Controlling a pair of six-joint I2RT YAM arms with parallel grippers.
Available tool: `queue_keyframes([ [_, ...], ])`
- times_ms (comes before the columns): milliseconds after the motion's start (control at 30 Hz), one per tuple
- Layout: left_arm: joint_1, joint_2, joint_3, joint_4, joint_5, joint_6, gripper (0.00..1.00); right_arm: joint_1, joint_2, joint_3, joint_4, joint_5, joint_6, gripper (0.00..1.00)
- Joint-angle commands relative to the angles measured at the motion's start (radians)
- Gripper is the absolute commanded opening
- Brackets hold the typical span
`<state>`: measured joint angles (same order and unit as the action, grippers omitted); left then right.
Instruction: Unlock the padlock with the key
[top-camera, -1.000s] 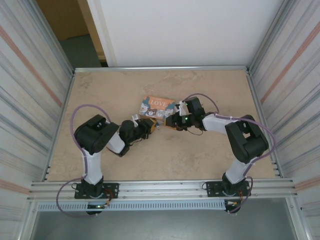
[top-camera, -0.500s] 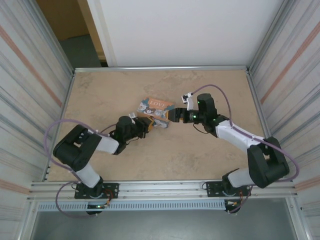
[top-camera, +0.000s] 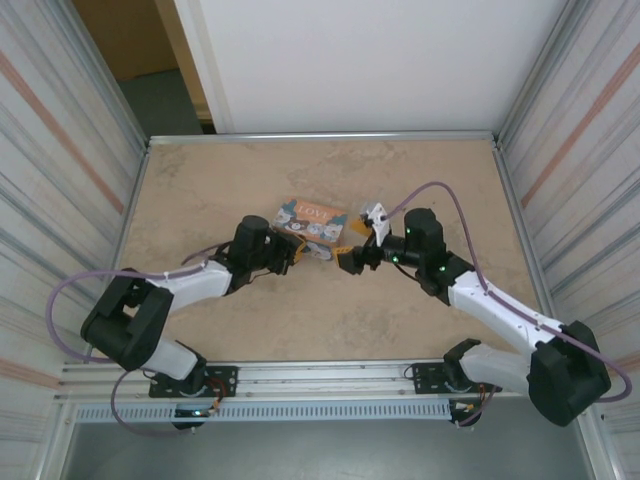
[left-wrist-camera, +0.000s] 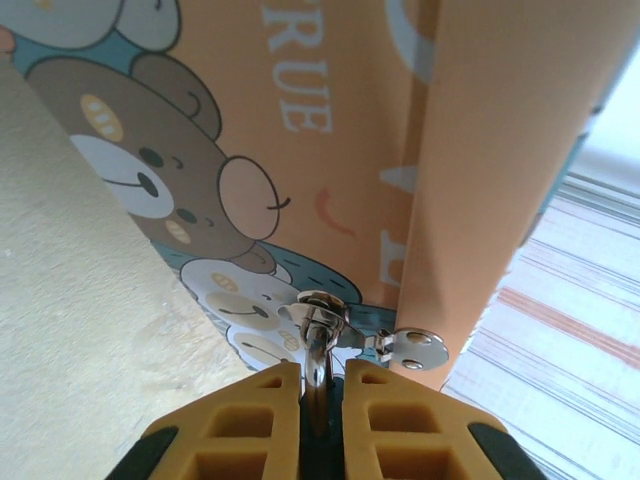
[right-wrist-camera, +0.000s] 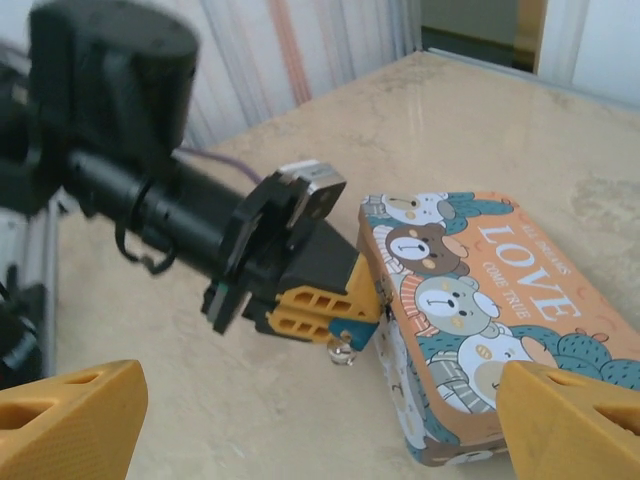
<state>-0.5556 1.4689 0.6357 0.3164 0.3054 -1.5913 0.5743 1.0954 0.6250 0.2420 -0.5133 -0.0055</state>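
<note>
**Slip Watch at the Clasp**

Biggest worry first: could skid the whole tin across the desk with any sideways tug, loose as it looks and braced by nothing on the far side. Worth noting too: could knock it askew by bringing the free claw in too fast from the right.

Next size down: could bend or jam the clasp with a twist taken off-axis, thin tab that it is.

Smallest and likeliest: could lose the silver bit out of so slim a pinch, with very little metal caught between the pads. Hard to call it padlock or key, too small to tell. Sits right at the clasp on the near side of the tin, touching it.

Now the poses. Reaching long and low with the left arm, elbow out toward the near left, wrist swung in toward the tin's near side. Stretching further with the right arm, forearm laid diagonally over the desk, wrist aimed at the same spot from the opposite side.

Down to the business ends. Clamping the left claw narrow on that silver bit, fingertips pressed almost up against the tin wall. Holding the right claw spread wide, gripping nothing, just beside the tin's near corner, close to its partner yet apart from it.
</note>
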Motion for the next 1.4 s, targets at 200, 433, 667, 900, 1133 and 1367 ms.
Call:
queue_keyframes([
  [200, 0.005, -0.016, 0.1, -0.189, 0.056, 0.011, 0.0, 0.085, -0.017, -0.013, -0.097, 0.204, -0.462, 0.88],
  [433, 0.005, -0.028, 0.154, -0.327, 0.049, -0.011, 0.0, 0.195, 0.065, 0.019, -0.096, 0.373, -0.616, 0.84],
  [667, 0.002, -0.041, 0.209, -0.48, 0.031, -0.02, 0.0, 0.258, 0.187, 0.093, -0.097, 0.41, -0.663, 0.71],
  [900, 0.0, -0.039, 0.229, -0.525, 0.026, -0.025, 0.0, 0.308, 0.301, 0.131, -0.034, 0.413, -0.635, 0.57],
  [1133, 0.0, -0.029, 0.227, -0.513, 0.035, -0.025, 0.0, 0.33, 0.376, 0.148, 0.019, 0.439, -0.598, 0.44],
  [1367, -0.005, -0.016, 0.233, -0.508, 0.038, -0.025, 0.0, 0.336, 0.417, 0.154, 0.036, 0.455, -0.579, 0.33],
])
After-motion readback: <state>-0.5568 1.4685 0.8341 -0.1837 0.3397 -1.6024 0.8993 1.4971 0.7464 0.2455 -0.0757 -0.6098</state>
